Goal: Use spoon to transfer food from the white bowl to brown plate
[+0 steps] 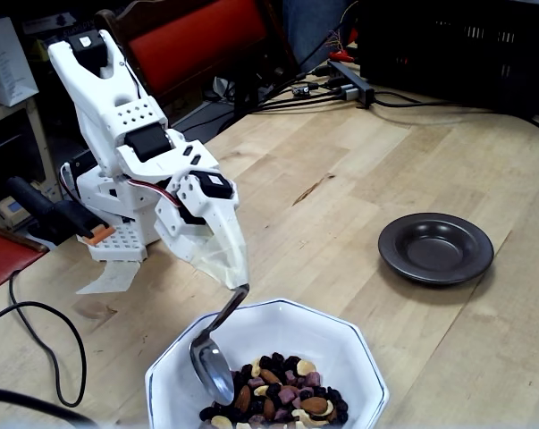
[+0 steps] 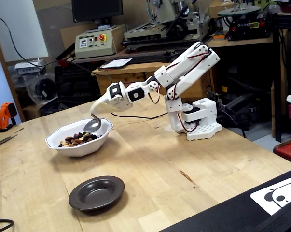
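Partly cropped white bowl (image 1: 358, 375), claw (image 1: 238, 284) tips hidden

Workbench (image 1: 358, 170): pale wooden butcher-block top with a short dark crack near its middle. Resting directly on it: the white bowl (image 1: 354, 357), octagonal, near one long edge, holding the food (image 1: 278, 393); the brown plate (image 1: 436, 248), empty, well apart from the bowl, nearer the bench's front edge as a fixed view (image 2: 97, 192) shows it; the arm's white base (image 2: 199, 124), at the far long edge; a black cable (image 1: 46, 349) looping near a corner.
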Controlling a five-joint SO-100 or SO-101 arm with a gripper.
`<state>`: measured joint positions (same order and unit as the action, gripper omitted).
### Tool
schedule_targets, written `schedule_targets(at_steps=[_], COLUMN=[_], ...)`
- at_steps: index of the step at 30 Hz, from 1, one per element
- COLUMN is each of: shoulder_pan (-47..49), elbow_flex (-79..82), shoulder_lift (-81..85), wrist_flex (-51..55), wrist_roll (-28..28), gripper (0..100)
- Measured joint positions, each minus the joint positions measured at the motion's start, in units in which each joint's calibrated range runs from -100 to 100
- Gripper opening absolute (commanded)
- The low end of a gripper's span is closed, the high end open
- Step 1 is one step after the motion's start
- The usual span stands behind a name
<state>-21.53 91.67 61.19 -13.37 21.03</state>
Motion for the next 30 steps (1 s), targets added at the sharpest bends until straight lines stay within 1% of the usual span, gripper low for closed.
schedule_targets(at_steps=[6,15,23,30], shoulder_pan=[0.0,0.0,0.0,1.5], elbow_flex=[-6.7,-8.5,-8.5,-8.6], shoulder_lift=[-1.2,-1.2,-1.5,-9.1], wrist_flex=[2.7,2.8,2.8,2.8], wrist_roll=[0.0,0.1,5.4,5.7], gripper=[4,4,4,4])
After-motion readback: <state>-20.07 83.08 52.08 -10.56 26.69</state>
